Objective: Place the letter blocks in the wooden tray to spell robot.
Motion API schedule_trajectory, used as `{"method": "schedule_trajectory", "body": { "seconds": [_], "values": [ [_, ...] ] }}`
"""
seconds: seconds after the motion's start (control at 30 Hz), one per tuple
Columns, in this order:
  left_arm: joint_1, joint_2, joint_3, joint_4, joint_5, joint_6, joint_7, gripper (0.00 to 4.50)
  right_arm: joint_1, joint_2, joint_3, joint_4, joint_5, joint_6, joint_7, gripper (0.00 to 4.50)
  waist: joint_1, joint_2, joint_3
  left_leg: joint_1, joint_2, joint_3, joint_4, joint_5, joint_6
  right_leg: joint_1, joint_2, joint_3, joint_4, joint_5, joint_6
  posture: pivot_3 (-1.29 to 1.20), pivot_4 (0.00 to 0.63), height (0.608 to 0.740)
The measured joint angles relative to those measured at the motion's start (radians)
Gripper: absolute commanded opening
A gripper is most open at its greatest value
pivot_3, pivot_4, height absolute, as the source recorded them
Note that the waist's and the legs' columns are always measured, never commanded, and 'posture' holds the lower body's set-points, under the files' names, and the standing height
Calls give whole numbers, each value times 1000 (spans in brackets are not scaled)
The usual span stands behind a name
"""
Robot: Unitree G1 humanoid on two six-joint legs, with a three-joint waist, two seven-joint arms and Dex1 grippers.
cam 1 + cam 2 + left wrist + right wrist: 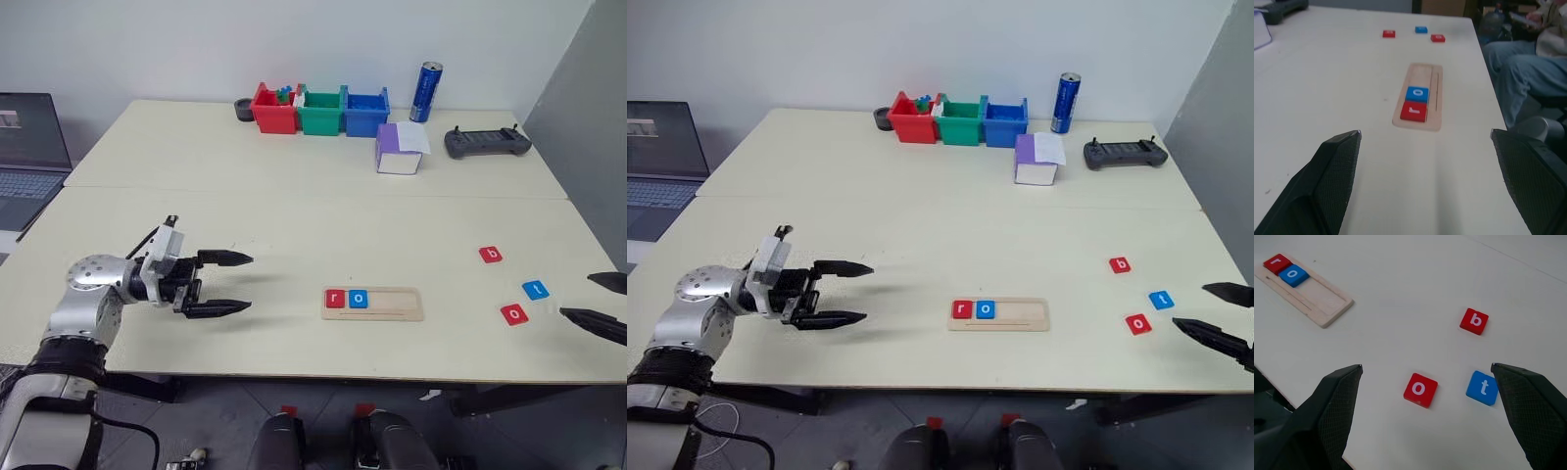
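While I hold both arms off the work, I count five blocks: two in the tray (373, 304), three loose on the table (294, 215). Red r (335, 299) and blue o (359, 299) sit touching at the tray's left end; its remaining part is bare wood. I see one tray, near the table's front edge, long axis running left to right. Loose to its right lie red b (491, 255), blue t (535, 290) and red o (514, 314), well apart from the tray. My left gripper (225, 284) hovers left of the tray, fingers wide, holding nothing. My right gripper (598, 299) sits beside the loose blocks, fingers wide, empty.
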Motion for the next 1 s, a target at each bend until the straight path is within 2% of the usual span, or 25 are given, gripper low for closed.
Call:
{"method": "schedule_trajectory", "body": {
  "seconds": [0.27,0.47,0.73,0.87,1.0],
  "values": [
    [-11,34,-55,60,-24,-112,0,4476,-144,137,71,88,-9,17,-191,4500,1,0,0,0,0,0,0,0,0,0,0,0,0,0,0,0,150,740],
    [-41,46,-82,102,-26,-178,-1,4476,-218,198,191,106,-66,44,-353,4500,0,1,0,0,0,1,0,0,0,0,0,0,1,0,0,0,150,740],
    [-42,46,-92,99,-45,-191,-1,4476,-440,331,306,135,-86,94,-566,4500,-13,1,0,0,0,1,0,0,0,-1,0,1,2,0,0,0,150,740],
    [-42,46,-94,98,-49,-215,-1,4476,-533,364,425,192,-169,92,-653,4500,-19,1,-1,0,0,2,0,0,0,-1,0,2,1,0,0,0,150,740],
    [-42,45,-94,95,-67,-230,-1,4476,-579,400,473,271,-208,80,-697,4500,-19,1,0,0,0,3,0,0,0,-1,0,3,2,0,0,0,150,740]
  ]
}}
